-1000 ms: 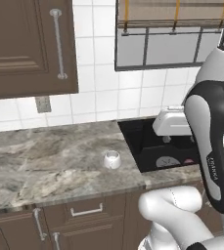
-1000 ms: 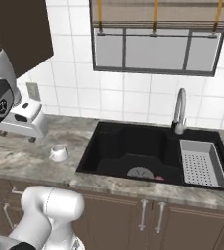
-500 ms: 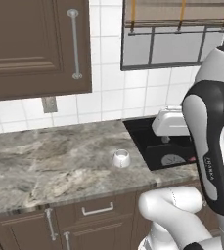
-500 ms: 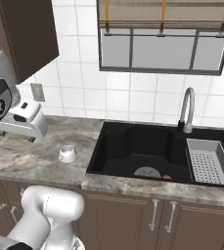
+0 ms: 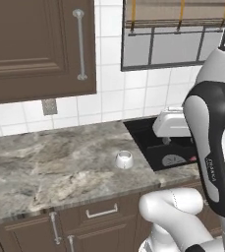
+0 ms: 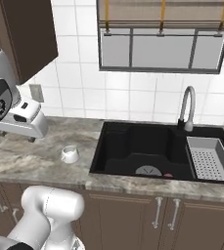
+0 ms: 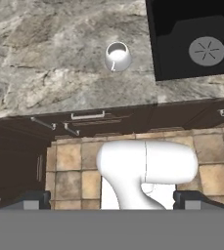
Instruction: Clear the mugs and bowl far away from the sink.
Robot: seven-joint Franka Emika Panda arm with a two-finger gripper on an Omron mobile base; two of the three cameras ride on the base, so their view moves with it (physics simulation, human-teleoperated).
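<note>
Drawers and cabinet doors (image 5: 100,212) in dark brown wood run along the front, below the edge of the marble-grey desk (image 5: 45,167). On the desk stands the white mug (image 5: 124,159), upright, near the front edge and just left of the sink (image 6: 147,151); it is apart from the basin's rim and from everything else on the desk. The hand view looks down into the white mug (image 7: 117,55) from above, with bare stone all round it and the corner of the sink (image 7: 191,39) to its right.

The gripper (image 6: 20,136) hangs in the air above the desk, to the left of the white mug (image 6: 70,154) in the right base view and not touching it; its jaws stand wide apart and hold nothing. In the left base view the hand's white body (image 5: 172,124) sits over the far edge of the black basin.

Inside the sink a round grey drain (image 6: 145,171) lies at the bottom, and just beside it a small patch of red (image 6: 168,175) shows, too little to tell what it is. A grey perforated tray (image 6: 209,157) fills the right part of the basin, and the curved chrome tap (image 6: 186,108) rises behind it. Farther back are the white tiled wall (image 6: 79,93), a wall socket (image 5: 49,106), the dark upper cabinet (image 5: 35,44) and a window with a blind (image 6: 162,34).
</note>
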